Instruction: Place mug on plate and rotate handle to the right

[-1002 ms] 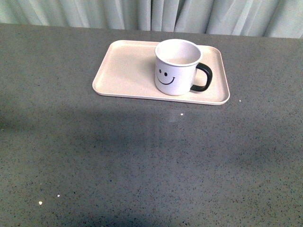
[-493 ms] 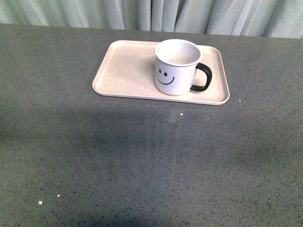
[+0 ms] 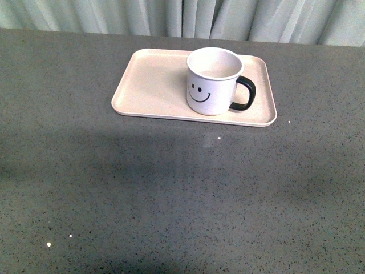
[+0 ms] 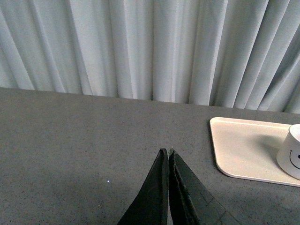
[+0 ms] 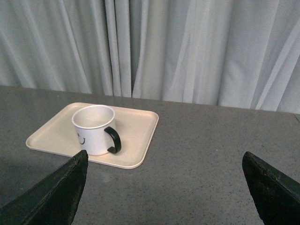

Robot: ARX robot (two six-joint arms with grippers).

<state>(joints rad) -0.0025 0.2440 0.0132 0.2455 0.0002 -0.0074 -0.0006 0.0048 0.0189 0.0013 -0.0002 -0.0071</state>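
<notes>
The white mug (image 3: 212,81) with a black smiley face stands upright on the right half of the pale pink-beige plate (image 3: 151,85). Its black handle (image 3: 244,93) points to the right in the front view. Neither gripper shows in the front view. In the left wrist view my left gripper (image 4: 166,152) is shut and empty above the bare table, with the plate (image 4: 243,147) and the mug's edge (image 4: 293,152) off to one side. In the right wrist view my right gripper (image 5: 165,159) is open and empty, well back from the mug (image 5: 93,130), its handle (image 5: 115,139) and the plate (image 5: 136,140).
The grey speckled table (image 3: 182,194) runs wide in front of the plate. A pale pleated curtain (image 3: 182,17) hangs along the table's far edge.
</notes>
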